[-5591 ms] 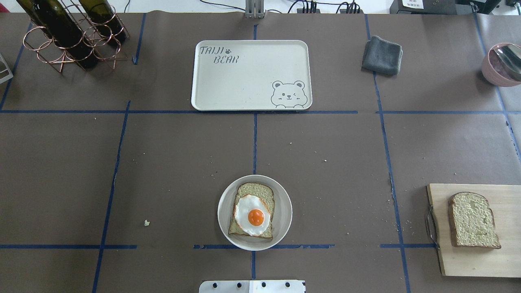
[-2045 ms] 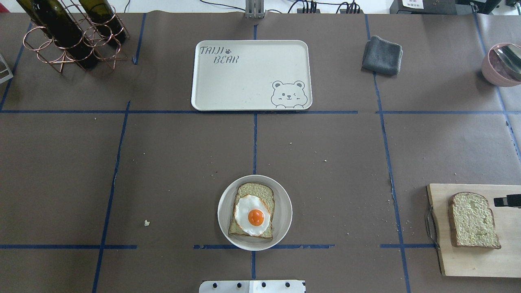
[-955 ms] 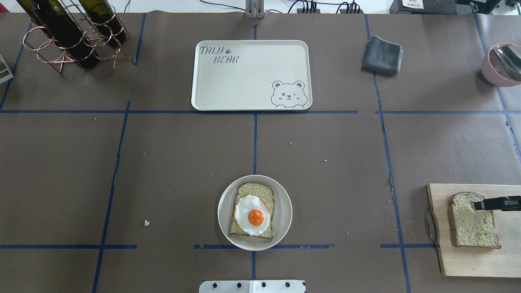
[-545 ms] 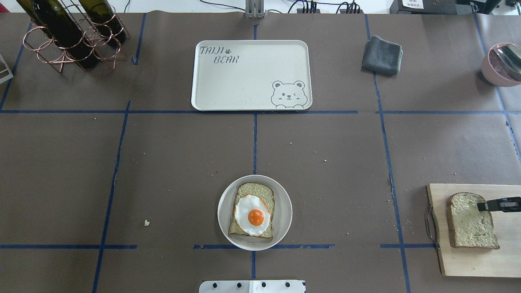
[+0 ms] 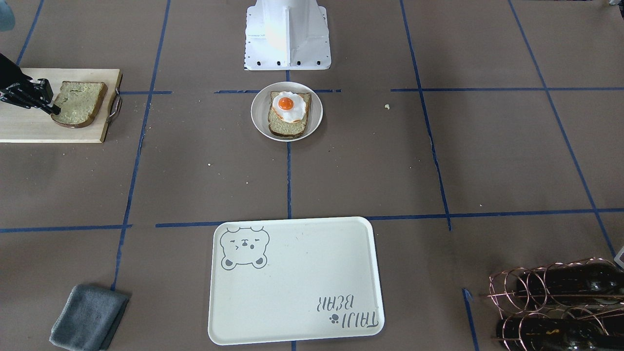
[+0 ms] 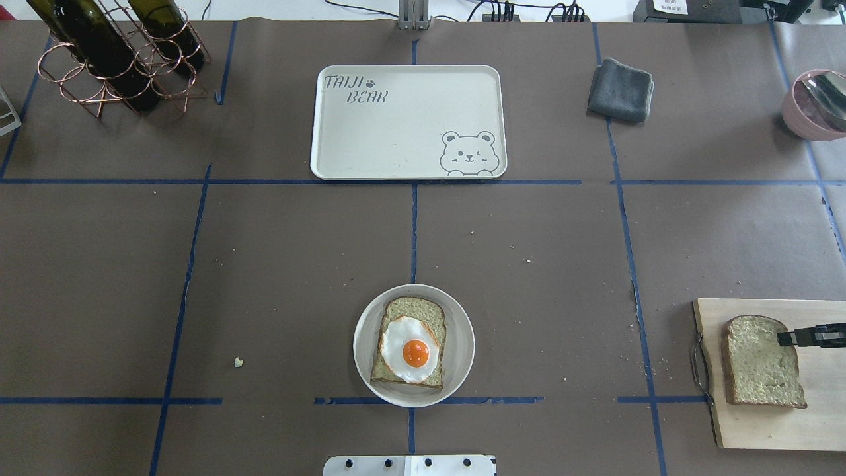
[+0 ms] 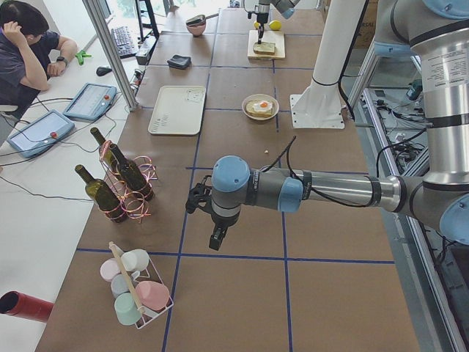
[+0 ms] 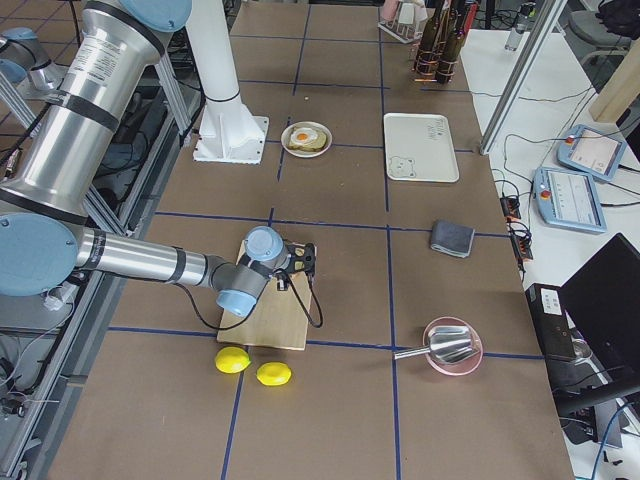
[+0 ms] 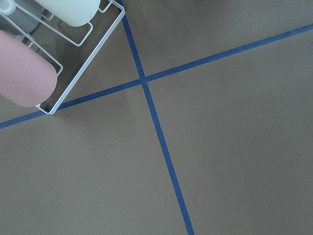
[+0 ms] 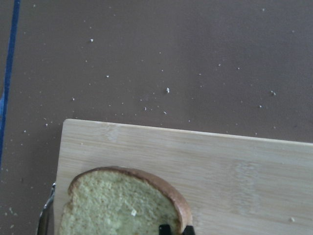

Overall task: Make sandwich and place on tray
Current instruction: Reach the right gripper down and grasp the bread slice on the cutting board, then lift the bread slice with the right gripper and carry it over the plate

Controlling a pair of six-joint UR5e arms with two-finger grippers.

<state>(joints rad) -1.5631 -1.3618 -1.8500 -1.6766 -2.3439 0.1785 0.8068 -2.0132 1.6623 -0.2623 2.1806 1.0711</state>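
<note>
Overhead exterior: right gripper jaws look pinched on the side crust of loose slice, on cutting board. Bread likely light, soft, crumbly, so grip the crust. Egg-topped slice on plate mid-table, tray beyond; nothing between. Left gripper well apart, jaws can't tell.

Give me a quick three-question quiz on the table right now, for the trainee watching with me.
1. True or false: the fried egg lies on the tray.
2. What holds the lone bread slice? A: plate. B: cutting board. C: grey cloth.
3. Which gripper is at that slice?
Key: 1 false, it sits on a second slice on the plate. 2 B. 3 The right gripper, at the slice's crust.
</note>
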